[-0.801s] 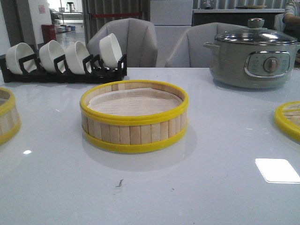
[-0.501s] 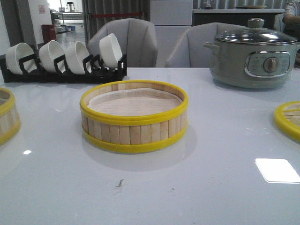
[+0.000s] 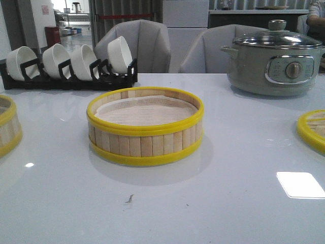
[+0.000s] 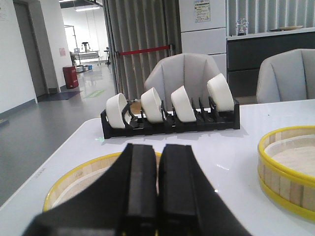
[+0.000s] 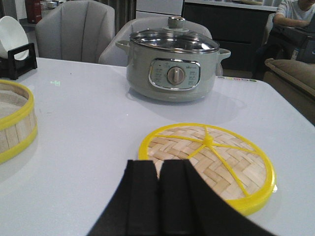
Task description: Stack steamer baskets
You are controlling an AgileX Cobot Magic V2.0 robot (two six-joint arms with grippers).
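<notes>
One steamer basket (image 3: 145,126) sits upright in the middle of the white counter (image 3: 228,203), lined with a pale cloth. A second basket (image 3: 8,124) stands at the counter's left edge, partly cut off in the front view. The woven lid (image 5: 209,164) lies flat at the right edge, near the front of the grey electric pot (image 3: 274,57), apart from it. A black rack of white bowls (image 3: 68,63) occupies the far left corner. The left claw (image 4: 158,187) is closed and empty, above the near rim of the left-edge basket. The right claw (image 5: 158,196) is closed and empty, just short of the lid.
</notes>
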